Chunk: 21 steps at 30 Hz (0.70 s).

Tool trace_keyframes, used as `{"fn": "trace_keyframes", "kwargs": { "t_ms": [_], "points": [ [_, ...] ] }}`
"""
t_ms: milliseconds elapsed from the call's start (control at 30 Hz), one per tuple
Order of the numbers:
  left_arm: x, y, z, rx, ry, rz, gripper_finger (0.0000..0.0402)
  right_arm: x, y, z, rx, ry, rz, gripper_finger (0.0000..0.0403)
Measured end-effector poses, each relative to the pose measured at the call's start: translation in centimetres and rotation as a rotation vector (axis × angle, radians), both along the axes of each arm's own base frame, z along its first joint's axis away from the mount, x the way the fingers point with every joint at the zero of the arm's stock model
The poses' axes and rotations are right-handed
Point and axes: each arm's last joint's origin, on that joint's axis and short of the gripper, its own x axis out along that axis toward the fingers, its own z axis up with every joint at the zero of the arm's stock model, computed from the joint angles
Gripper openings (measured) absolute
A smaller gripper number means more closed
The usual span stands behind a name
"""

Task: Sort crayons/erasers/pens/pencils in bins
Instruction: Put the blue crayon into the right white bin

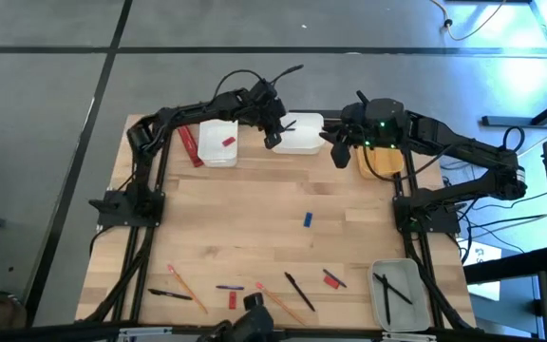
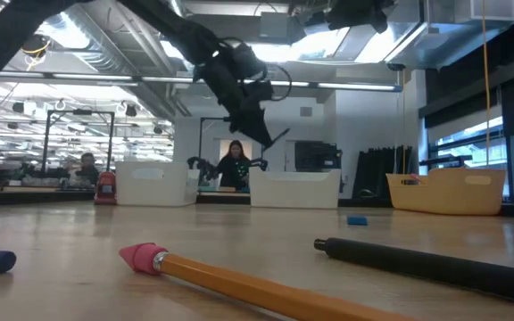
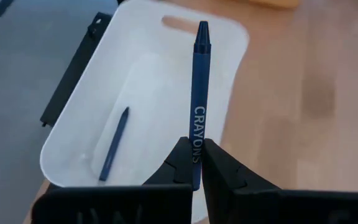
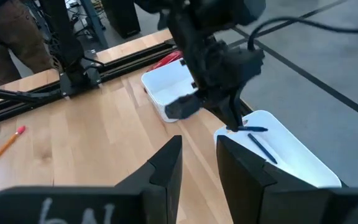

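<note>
My left gripper [image 1: 273, 139] hangs over the white bin [image 1: 299, 134] at the far middle, shut on a dark blue crayon [image 3: 199, 93] marked CRAYONS. Another blue crayon [image 3: 114, 146] lies on that bin's floor. My right gripper [image 4: 197, 163] stands open and empty just right of that bin, near the yellow-orange bin [image 1: 380, 160]. A second white bin [image 1: 218, 142] holds a red eraser [image 1: 229, 142]. The grey bin [image 1: 397, 293] at the near right holds black pens [image 1: 390, 290]. Pencils [image 1: 186, 288], pens [image 1: 299, 290] and erasers [image 1: 330, 279] lie along the near edge. My left gripper pinches the blue crayon between its two fingertips near its blunt end [image 3: 196, 157]. The fingers slant down from the table's left, and the crayon runs on ahead of them, its pointed end [image 3: 202, 28] away from the gripper. It is lifted clear above the white bin.
A blue eraser [image 1: 307, 219] lies alone mid-table. A red strip [image 1: 190, 145] lies left of the second white bin. The two grippers are close together at the far middle. In the low view, a person [image 2: 235, 165] stands in the room behind the table.
</note>
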Motion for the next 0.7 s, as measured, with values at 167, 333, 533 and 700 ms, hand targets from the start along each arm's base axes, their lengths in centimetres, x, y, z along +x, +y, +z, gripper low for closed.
{"fn": "trace_keyframes", "kwargs": {
  "t_ms": [167, 333, 533, 700],
  "points": [
    [0.2, 0.6, -1.8, -0.004, 0.043, -0.01, 0.0002, 0.0, 0.0, 0.0, -0.002, -0.001, 0.001, 0.0101],
    [0.3, 0.7, -2.3, 0.033, 0.086, 0.017, 0.0002, 0.0, 0.0, 0.0, -0.003, -0.001, 0.001, 0.0101],
    [0.2, 0.9, -2.4, 0.052, 0.102, 0.022, 0.0002, 0.0, 0.0, 0.0, -0.004, -0.001, 0.002, 0.0101],
    [0.1, 0.8, -2.4, 0.062, 0.113, 0.01, 0.0002, 0.0, 0.0, 0.0, -0.004, -0.002, 0.002, 0.0101]
  ]
}}
